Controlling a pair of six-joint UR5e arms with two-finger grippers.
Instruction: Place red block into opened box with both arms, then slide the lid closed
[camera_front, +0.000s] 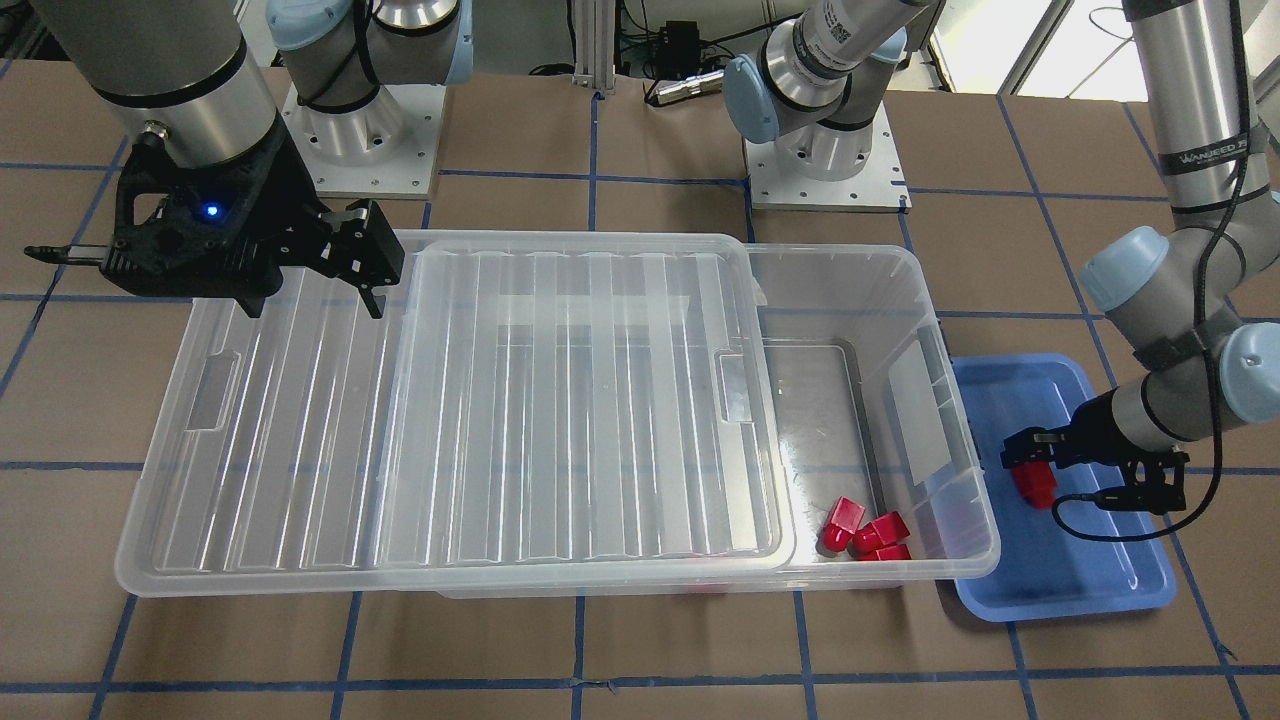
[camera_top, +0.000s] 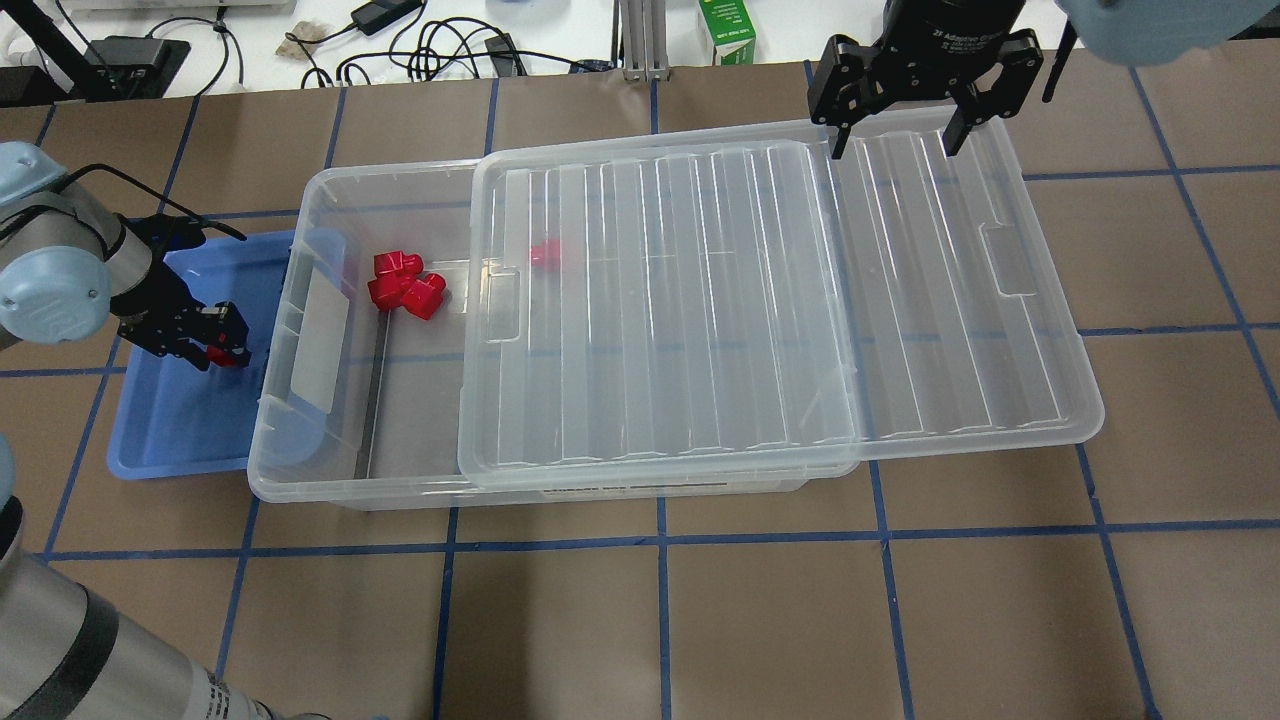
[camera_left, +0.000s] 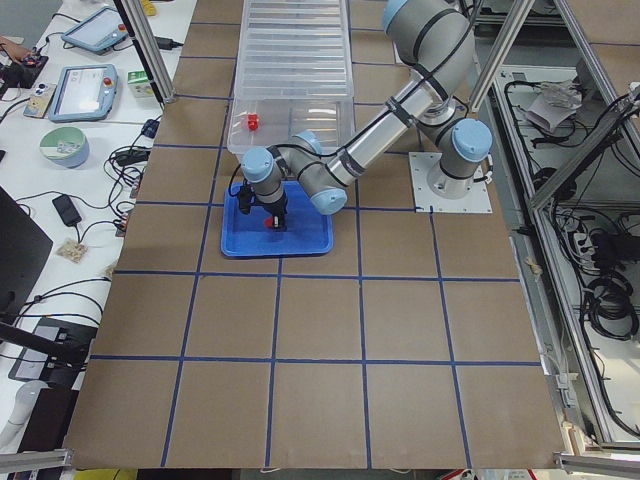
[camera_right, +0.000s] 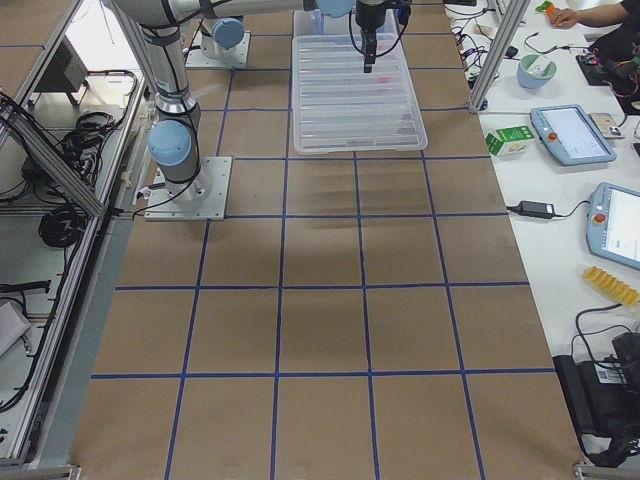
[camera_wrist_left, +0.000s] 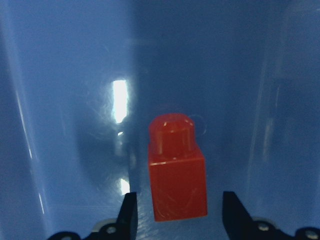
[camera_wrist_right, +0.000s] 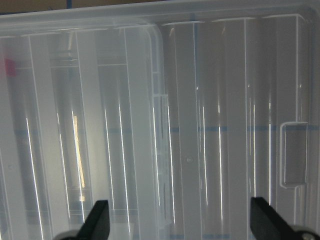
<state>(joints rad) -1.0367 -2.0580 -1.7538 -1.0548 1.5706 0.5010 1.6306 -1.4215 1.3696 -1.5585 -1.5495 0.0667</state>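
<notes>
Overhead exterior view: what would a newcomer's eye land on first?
The clear lid, offset toward the robot's right, leaves only the end of the box beside the blue tray uncovered, with three red blocks bunched there. In the tray, the left tool straddles a lone red block, open; the right tool hangs open over the lid's far edge.

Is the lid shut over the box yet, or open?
Open. The lid sits slid aside, overhanging one end of the box; the end by the blue tray is uncovered, three red blocks lying exposed inside.
</notes>
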